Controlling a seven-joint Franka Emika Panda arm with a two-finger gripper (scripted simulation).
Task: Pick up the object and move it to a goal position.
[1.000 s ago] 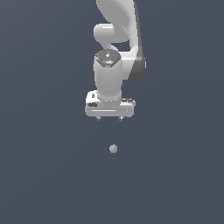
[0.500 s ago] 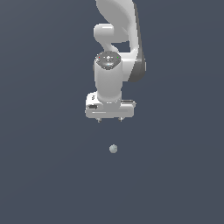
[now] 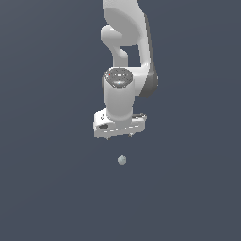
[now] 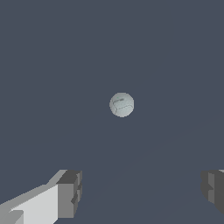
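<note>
Your gripper [image 3: 119, 137] hangs mid-frame, jaws wide apart, holding nothing; ball [image 3: 122, 160] sits just below, apparently untouched.

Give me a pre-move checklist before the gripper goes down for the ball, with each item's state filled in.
1. Jaws apart wide enough for the ball: ok. In the wrist view the two fingertips stand far apart, with a gap much wider than the ball.
2. Gripper empty: ok, nothing sits between the fingers.
3. Ball free of the gripper: ok, a clear gap shows between them in the exterior view.
4. Ball lined up between the fingers: ok roughly; it lies between the two fingertips in the wrist view.
5. Path to the ball free of other things: ok, nothing else shows in either view.
6. Goal position located: cannot tell, no marker is visible.
</note>
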